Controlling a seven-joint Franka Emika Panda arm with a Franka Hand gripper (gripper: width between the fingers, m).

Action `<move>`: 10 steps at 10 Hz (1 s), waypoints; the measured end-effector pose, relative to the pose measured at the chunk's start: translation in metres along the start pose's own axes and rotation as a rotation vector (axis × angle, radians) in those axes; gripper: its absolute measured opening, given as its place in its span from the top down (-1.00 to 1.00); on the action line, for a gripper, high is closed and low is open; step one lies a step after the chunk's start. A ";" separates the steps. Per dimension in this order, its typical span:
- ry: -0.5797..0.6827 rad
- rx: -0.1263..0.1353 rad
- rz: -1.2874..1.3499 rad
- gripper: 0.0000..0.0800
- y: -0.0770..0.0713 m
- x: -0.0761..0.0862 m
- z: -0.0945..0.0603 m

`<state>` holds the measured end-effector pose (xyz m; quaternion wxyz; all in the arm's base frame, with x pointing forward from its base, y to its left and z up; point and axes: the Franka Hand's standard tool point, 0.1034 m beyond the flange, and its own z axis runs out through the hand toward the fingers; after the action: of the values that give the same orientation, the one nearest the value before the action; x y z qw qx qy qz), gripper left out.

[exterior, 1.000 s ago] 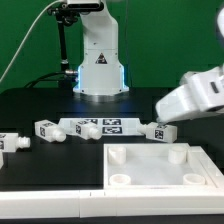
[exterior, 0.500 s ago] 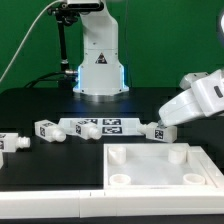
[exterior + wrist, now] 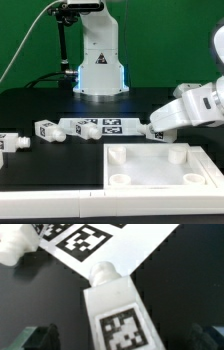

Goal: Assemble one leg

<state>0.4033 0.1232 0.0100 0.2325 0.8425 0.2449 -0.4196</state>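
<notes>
- Reaching for the leg is, as we judge it, the step in hand. The leg lies flat on the black table, at the end of the marker board toward the exterior view's right.
- In the wrist view its round peg end points at the marker board. We cannot tell whether it touches the board's edge or only lies just beside it.
- Our gripper hangs low over the leg with its fingers apart, 1 on each side of the square body. It clamps nothing.
- We see 2 other legs lying on the table toward the exterior view's left, past the board's other end, and a third lying across that end.
- The tabletop lies flat near the leg, on the camera's side of it. Its 4 corner holes face up and none holds a leg.
- We judge the task to be at an early stage.
- The next move, in our judgement, calls for a short descent. The fingers should centre on the flat sides of the body, clear of the peg, and then close firmly so the leg does not twist when lifted.
</notes>
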 end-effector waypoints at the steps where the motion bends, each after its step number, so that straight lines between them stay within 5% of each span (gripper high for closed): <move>1: 0.001 0.000 0.001 -0.62 0.001 0.001 0.000; 3: -0.001 0.006 0.007 -0.04 0.003 0.001 0.002; 4: -0.001 0.008 0.009 -0.04 0.004 0.001 0.002; 5: -0.005 0.010 0.010 0.28 0.005 0.000 0.002; 6: -0.004 0.012 0.012 0.28 0.006 0.000 0.002; 7: -0.046 0.043 0.016 0.28 0.016 -0.013 -0.009; 9: -0.015 0.178 0.105 0.28 0.070 -0.028 -0.058; 10: 0.032 0.211 0.147 0.28 0.093 -0.033 -0.066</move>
<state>0.4814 0.0842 0.0901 0.1687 0.8847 0.1406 -0.4112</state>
